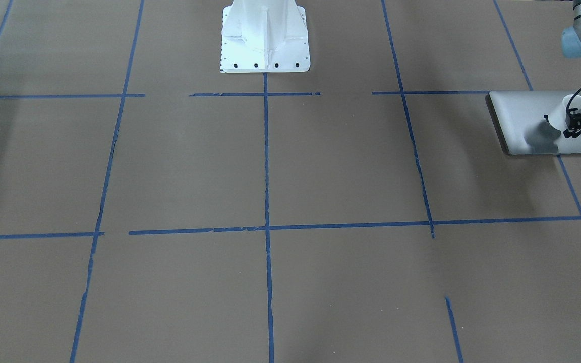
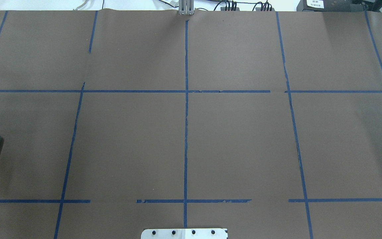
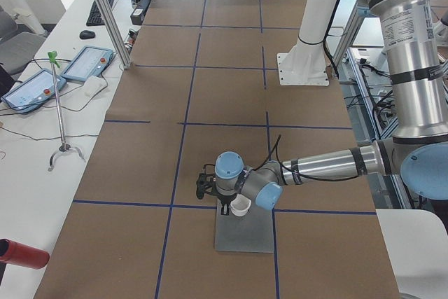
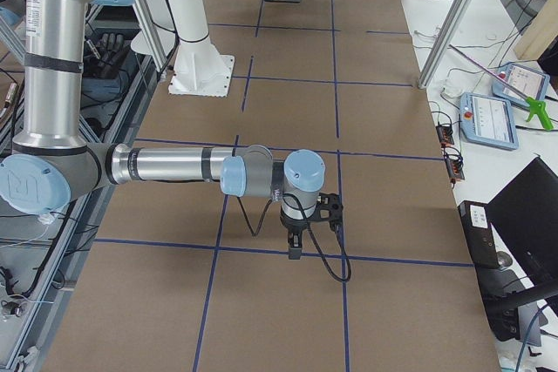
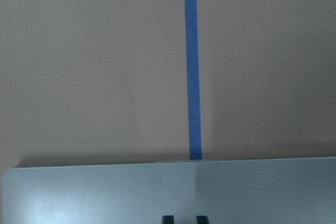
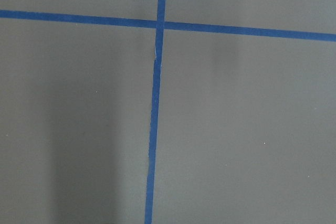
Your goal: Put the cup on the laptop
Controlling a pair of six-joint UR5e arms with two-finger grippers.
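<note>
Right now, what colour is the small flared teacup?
The small flared teacup is white, clearest in the exterior front-facing view.

Brown table (image 1: 184,166), blue tape grid (image 1: 266,161); side desk (image 3: 28,166): tablet (image 3: 87,63), keyboard (image 3: 100,5), mouse (image 3: 87,33), red cylinder (image 3: 21,253).

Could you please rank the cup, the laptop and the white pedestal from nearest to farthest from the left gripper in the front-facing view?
1. cup, held by the left gripper, at the view's right edge.
2. laptop, directly beneath them.
3. white pedestal, far off at top centre.
</note>
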